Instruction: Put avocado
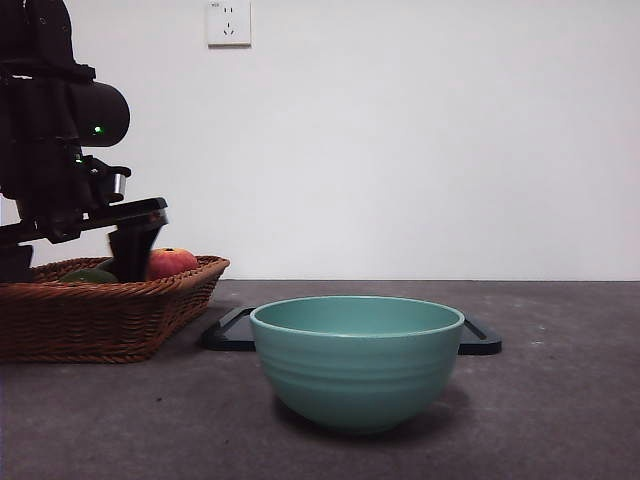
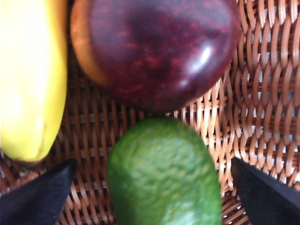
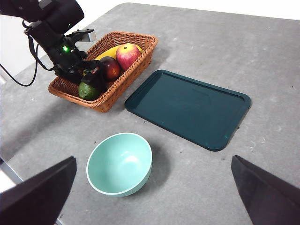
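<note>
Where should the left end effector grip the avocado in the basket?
Across its middle, coming straight down. The avocado lies flat in the basket, and the open left end effector already straddles its two long sides. The maroon fruit crowds one end and the banana lies off to one side, so gripping lengthwise looks riskier.

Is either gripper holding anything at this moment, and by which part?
Nothing is held. The left gripper is open, its jaws either side of the avocado in the basket; the right gripper is open.
</note>
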Controlling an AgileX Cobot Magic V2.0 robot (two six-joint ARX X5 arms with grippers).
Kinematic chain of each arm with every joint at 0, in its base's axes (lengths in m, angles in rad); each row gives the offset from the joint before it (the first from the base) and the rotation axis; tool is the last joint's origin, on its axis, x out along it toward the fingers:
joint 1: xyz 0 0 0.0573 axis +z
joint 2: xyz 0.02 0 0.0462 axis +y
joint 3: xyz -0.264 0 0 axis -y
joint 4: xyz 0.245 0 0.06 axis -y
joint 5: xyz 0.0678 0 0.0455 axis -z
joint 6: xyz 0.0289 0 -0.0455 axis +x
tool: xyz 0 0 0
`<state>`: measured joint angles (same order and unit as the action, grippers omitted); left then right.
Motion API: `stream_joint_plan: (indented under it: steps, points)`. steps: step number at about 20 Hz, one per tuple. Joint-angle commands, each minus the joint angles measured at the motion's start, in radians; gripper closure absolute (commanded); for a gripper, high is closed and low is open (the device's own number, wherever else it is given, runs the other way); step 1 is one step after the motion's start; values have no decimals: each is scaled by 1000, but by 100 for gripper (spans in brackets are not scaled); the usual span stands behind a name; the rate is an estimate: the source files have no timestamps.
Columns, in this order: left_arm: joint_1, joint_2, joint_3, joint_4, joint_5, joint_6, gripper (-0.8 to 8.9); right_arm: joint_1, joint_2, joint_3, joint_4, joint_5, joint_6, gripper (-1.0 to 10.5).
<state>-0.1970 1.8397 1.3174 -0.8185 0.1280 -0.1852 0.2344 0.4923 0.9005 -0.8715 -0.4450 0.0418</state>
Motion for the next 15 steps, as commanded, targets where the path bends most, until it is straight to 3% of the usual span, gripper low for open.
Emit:
stream_joint_plan:
  steps: [1,8,15]
  points:
    - [-3,31,25,-2,7,9,585,1,2,15,11,-3,7,342]
    - [-17,3,146,-129,9,24,599,1,2,15,10,-3,10,342]
    - [-134,-264,150,-205,15,35,599,1,2,15,8,-3,11,342]
